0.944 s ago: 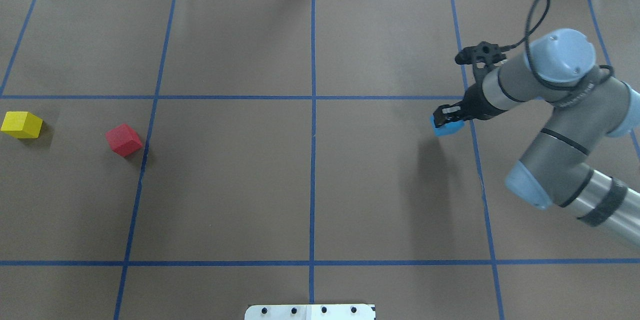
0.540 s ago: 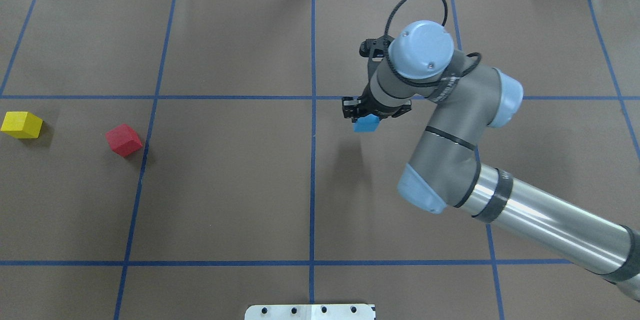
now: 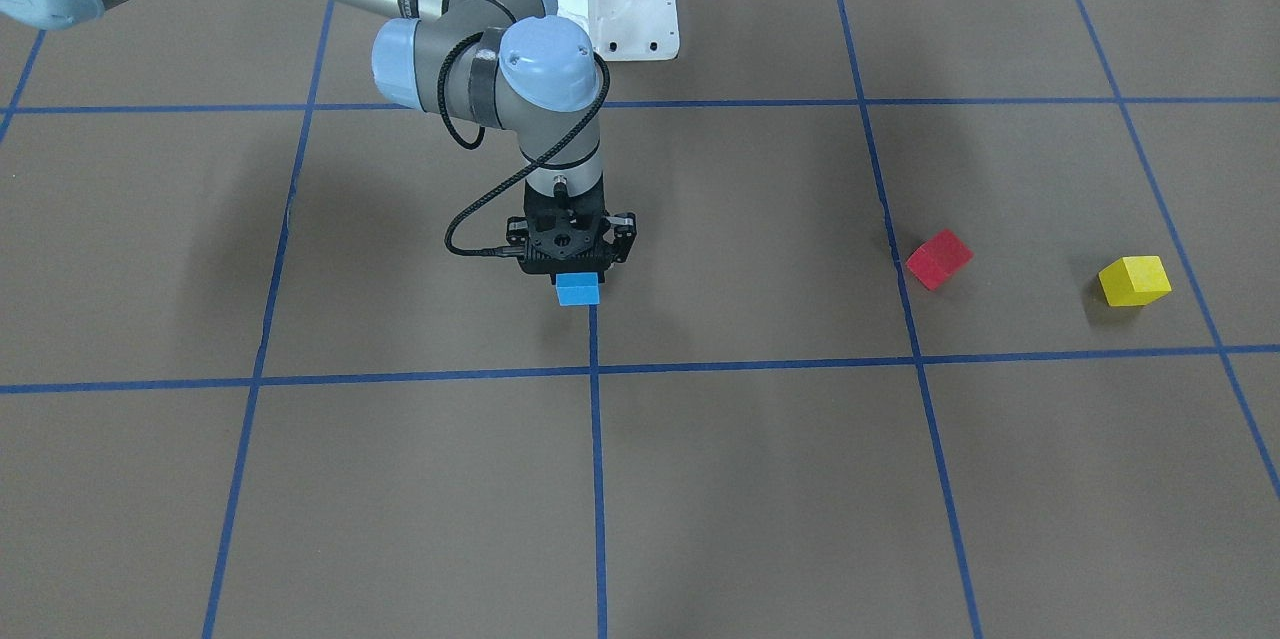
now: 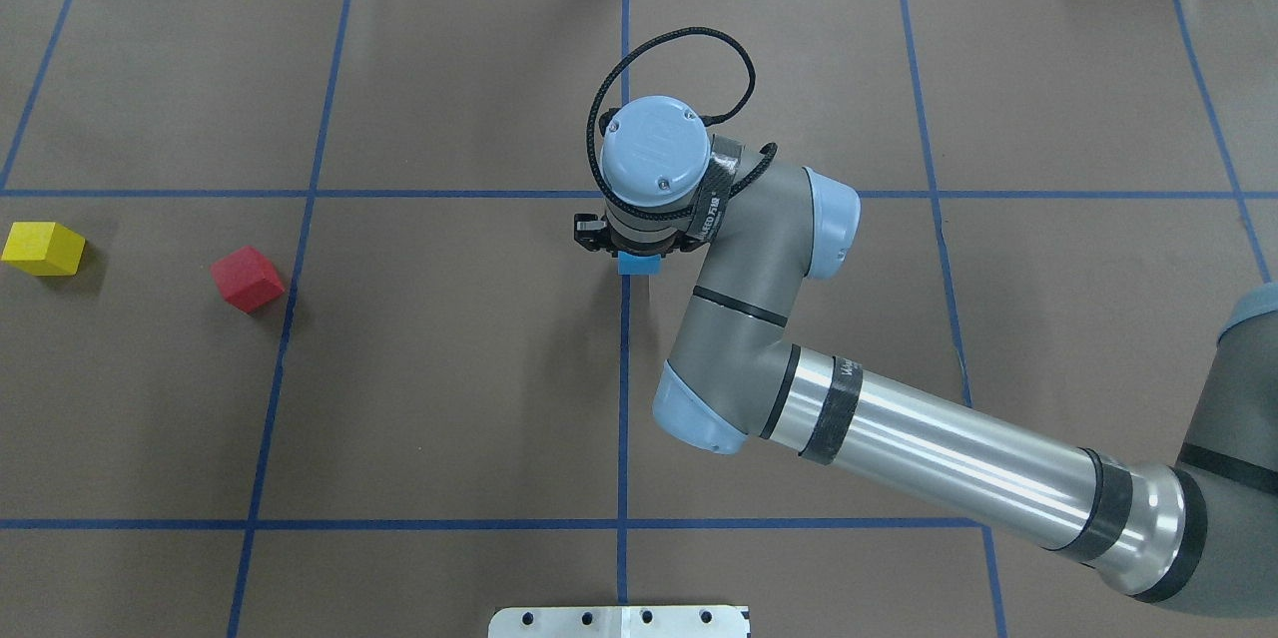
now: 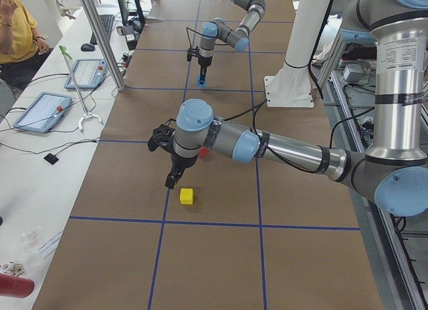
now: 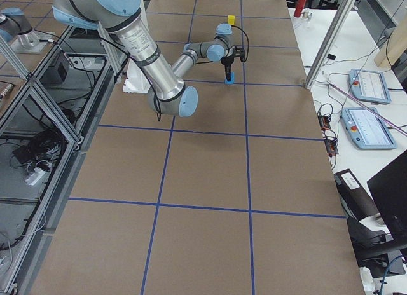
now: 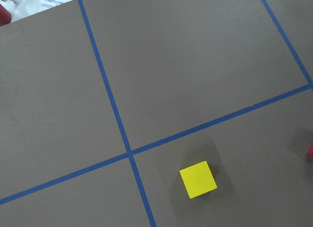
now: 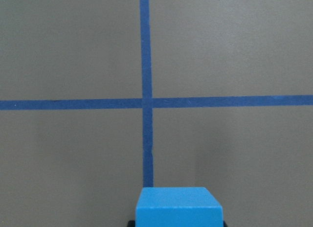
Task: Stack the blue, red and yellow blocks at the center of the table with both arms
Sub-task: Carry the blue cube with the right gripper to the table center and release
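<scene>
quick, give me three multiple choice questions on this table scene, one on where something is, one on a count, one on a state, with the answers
1. Where is the small blue cube?
A. at a corner of the table
B. over the centre blue tape line
C. off the table, on the floor

2. How many coloured cubes show?
A. two
B. three
C. five

3. What state is the right gripper in?
A. open and empty
B. shut on nothing
C. shut on the blue cube

Answers:
1 B, the overhead and front-facing views both put it on the middle line under the arm.
2 B, there is the blue one, plus the small red cube and the small yellow cube, which lie apart on the robot's left side.
3 C, the cube sits right at the gripper's tip in the right wrist view.
</scene>
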`<control>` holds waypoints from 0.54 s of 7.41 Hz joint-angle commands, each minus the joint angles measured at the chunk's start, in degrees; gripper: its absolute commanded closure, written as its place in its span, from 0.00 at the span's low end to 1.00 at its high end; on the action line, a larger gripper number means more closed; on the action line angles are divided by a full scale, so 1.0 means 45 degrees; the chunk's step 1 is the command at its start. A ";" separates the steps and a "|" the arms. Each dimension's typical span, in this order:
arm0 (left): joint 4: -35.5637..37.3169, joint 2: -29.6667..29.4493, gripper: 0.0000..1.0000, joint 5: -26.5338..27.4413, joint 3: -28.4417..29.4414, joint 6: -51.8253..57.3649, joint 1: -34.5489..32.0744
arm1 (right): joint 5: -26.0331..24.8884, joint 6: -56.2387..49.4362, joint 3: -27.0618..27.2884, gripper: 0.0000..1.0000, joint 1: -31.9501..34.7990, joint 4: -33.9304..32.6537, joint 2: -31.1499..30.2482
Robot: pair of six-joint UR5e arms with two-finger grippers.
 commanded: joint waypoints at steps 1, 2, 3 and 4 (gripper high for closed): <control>0.0001 0.0013 0.00 0.0000 -0.0004 0.0000 0.0000 | -0.0642 0.0043 -0.0113 0.00 -0.0200 0.0106 0.0108; 0.0001 0.0013 0.00 0.0000 -0.0004 0.0000 0.0000 | -0.0643 0.0083 -0.0113 0.00 -0.0220 0.0146 0.0108; 0.0001 0.0013 0.00 0.0000 -0.0004 0.0000 0.0000 | -0.0662 0.0122 -0.0132 0.00 -0.0201 0.0765 0.0070; 0.0001 0.0013 0.00 0.0000 -0.0004 0.0000 0.0000 | -0.0662 0.0141 -0.0113 0.00 -0.0200 0.0964 0.0088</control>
